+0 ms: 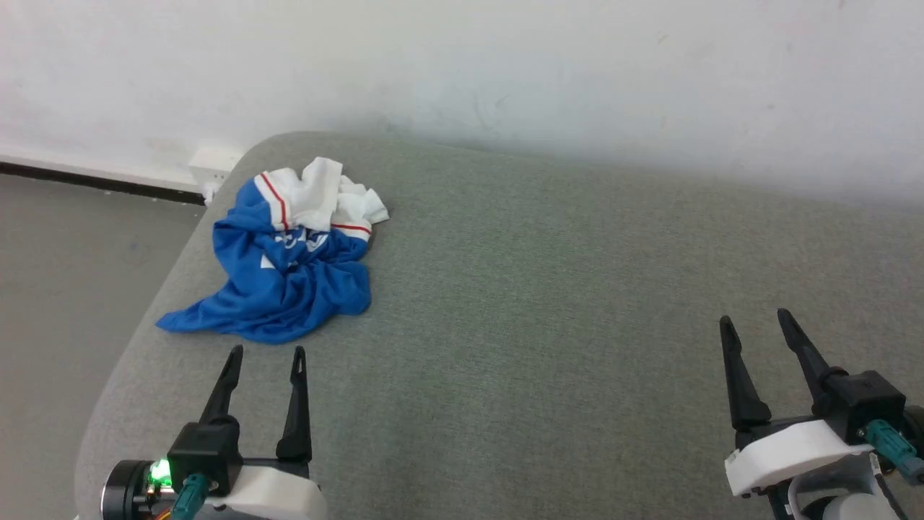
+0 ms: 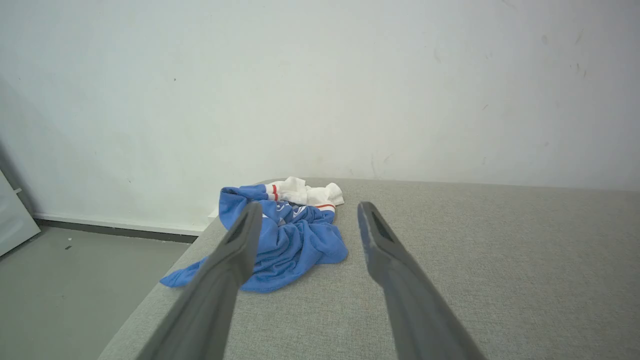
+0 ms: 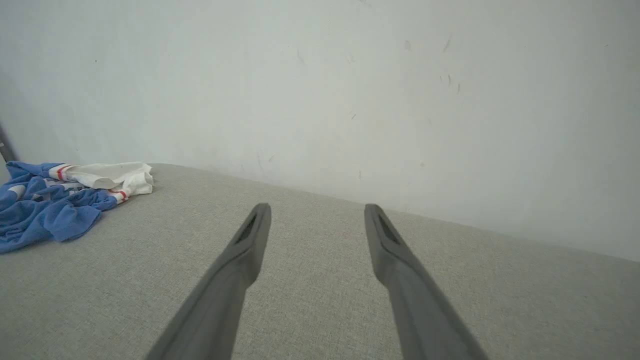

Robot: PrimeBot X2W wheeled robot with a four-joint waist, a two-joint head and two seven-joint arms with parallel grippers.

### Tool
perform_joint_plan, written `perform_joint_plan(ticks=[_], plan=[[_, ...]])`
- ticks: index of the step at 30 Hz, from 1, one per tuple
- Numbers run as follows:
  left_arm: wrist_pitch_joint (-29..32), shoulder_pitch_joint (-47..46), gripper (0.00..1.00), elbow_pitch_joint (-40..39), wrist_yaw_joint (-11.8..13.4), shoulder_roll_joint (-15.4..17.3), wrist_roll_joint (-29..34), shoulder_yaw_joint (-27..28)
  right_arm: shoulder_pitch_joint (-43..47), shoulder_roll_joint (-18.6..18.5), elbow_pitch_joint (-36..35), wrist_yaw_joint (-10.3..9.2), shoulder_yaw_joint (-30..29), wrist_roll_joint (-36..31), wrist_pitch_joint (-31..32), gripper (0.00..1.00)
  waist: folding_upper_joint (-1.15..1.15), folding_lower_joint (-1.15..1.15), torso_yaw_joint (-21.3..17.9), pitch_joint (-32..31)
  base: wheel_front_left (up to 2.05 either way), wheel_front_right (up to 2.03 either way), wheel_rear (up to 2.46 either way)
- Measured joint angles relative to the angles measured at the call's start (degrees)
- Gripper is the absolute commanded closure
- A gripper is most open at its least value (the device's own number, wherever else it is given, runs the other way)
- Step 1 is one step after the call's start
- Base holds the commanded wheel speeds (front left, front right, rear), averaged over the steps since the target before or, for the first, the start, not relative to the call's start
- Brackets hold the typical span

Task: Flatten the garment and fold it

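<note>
The garment (image 1: 289, 267) lies crumpled in a heap at the far left of the grey fabric surface (image 1: 548, 303), bright blue with white sleeve ends and thin red stripes. My left gripper (image 1: 266, 354) stands open just short of its near edge, nothing between the fingers. In the left wrist view the garment (image 2: 292, 237) sits ahead between the tips of the left gripper (image 2: 309, 207). My right gripper (image 1: 758, 321) is open at the lower right, far from the cloth. The right wrist view has the garment (image 3: 55, 202) at its left edge, with the right gripper (image 3: 316, 209) over bare fabric.
A pale wall (image 1: 505, 65) runs behind the surface. The surface's rounded left edge (image 1: 137, 325) drops to a grey floor (image 1: 65, 289), close beside the garment. A white wall socket (image 1: 213, 162) sits by the far left corner.
</note>
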Motion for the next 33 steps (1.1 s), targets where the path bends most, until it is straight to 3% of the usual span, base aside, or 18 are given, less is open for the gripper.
perform_joint_plan(ticks=[33], plan=[[-3.8,3.8,0.00,-1.0,-0.5,0.6,-0.1,0.7,0.0,0.0,3.3,0.00,0.2,0.6,-3.9,0.00,0.00,0.00,9.8,-1.7,0.00,0.00,0.00]])
